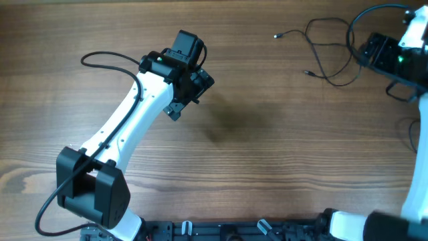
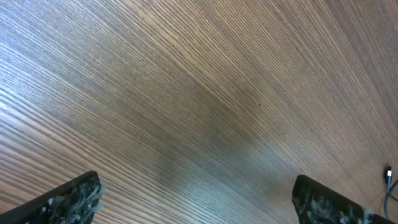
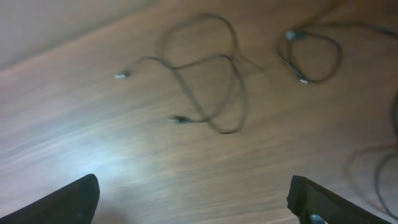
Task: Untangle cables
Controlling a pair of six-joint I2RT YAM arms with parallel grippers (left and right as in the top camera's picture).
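Brown wood-grain tabletop (image 1: 267, 147) fills every view. The white left arm (image 1: 127, 120) reaches diagonally from the near-left corner toward the middle. From its wrist camera, the left gripper (image 2: 196, 185) hangs over bare wood with its 2 fingers (image 2: 68, 200) spread wide and nothing between them.

The cables (image 1: 331, 50) lie at the far right of the table as thin black cords in loose, overlapping loops, well apart from the left gripper. In the overhead view, 2 small plug ends (image 1: 275, 35) trail out toward the centre.

The right gripper (image 3: 193, 186) hovers near these cords, jaws wide and empty. Its wrist view is blurred, but shows 1 cord crossing itself in open loops ahead of the fingers, with a smaller separate loop (image 3: 317, 57) off to the right. No cord touches either finger.
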